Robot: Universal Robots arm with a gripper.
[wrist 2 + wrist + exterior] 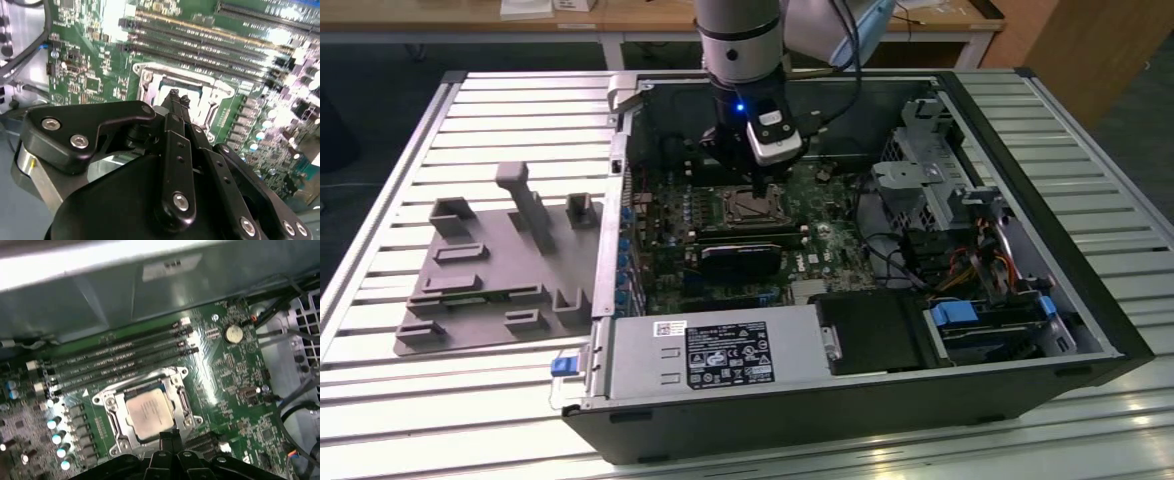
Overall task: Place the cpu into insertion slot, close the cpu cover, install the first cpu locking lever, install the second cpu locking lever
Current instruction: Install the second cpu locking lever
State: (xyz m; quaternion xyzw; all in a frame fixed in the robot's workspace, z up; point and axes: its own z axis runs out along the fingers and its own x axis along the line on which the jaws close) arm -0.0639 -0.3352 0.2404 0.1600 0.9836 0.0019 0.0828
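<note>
I am working inside the open computer case (1067, 330), over its green motherboard (235, 390). The cpu (148, 414) is already sitting in the insertion slot (116, 416), and the cpu cover (181, 401) is looking closed around it, though I am not sure the levers are latched. My gripper (169, 436) is hanging just above the chip's near edge, fingertips (174, 95) pinched together, gripping nothing.

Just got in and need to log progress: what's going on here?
A single robot arm is working inside an open computer case on a slatted table. Its gripper hangs over the insertion slot, fingers together and holding nothing. The cpu already sits in the slot, with the cpu cover framing it.
</note>
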